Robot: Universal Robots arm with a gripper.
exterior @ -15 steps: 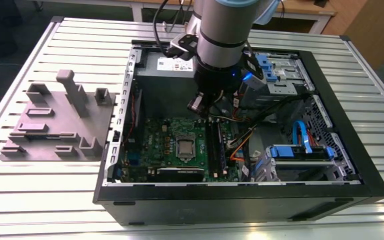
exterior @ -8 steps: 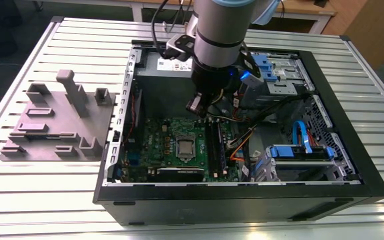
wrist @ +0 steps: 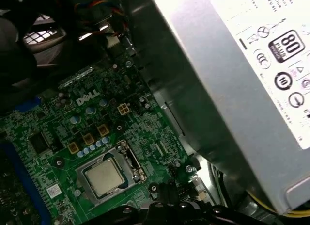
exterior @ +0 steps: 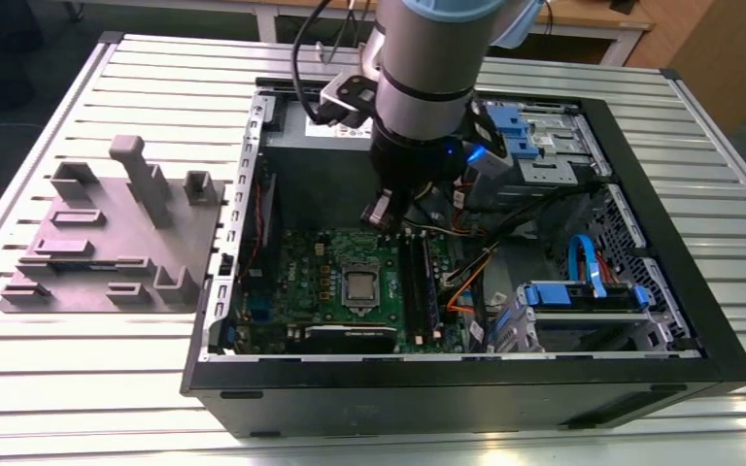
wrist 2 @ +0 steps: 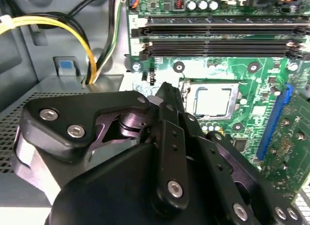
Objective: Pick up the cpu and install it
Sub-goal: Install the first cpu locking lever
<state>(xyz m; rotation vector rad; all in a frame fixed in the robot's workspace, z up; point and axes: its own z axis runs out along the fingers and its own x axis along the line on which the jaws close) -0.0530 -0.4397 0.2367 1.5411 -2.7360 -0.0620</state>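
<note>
The small flat square cpu with a silvery-grey metal top (exterior: 361, 285) lay seated in the silver rectangular socket frame (exterior: 361, 264) on the green motherboard (exterior: 306, 291), at lower centre of the exterior view. It also showed at right of centre in the second wrist view (wrist 2: 213, 100) and at lower left in the first wrist view (wrist: 104, 178). The chip appeared level within the frame, with nothing resting on it.

The black linkage gripper (wrist 2: 167, 96) hung inside the open black computer case (exterior: 477, 383), above the board and apart from the cpu, toward the large grey metal power-supply box with a white label (wrist: 252, 74). The fingers were together; nothing was seen held.

Risks, as judged:
- The gripper sat close to the yellow and black cable bundle (wrist 2: 92, 50); a sideways sweep could snag it.
- The grey box wall stood just beside the wrist; a tilt could strike it.
- A descent off-centre could press the frame or the black memory slots (wrist 2: 218, 38) rather than the chip.
- If the frame was unlatched, a nudge could shift the cpu on its contacts.

The ribbed metal worktop (exterior: 114, 369) carried a grey fixture block (exterior: 114, 233) at frame left, well apart.
</note>
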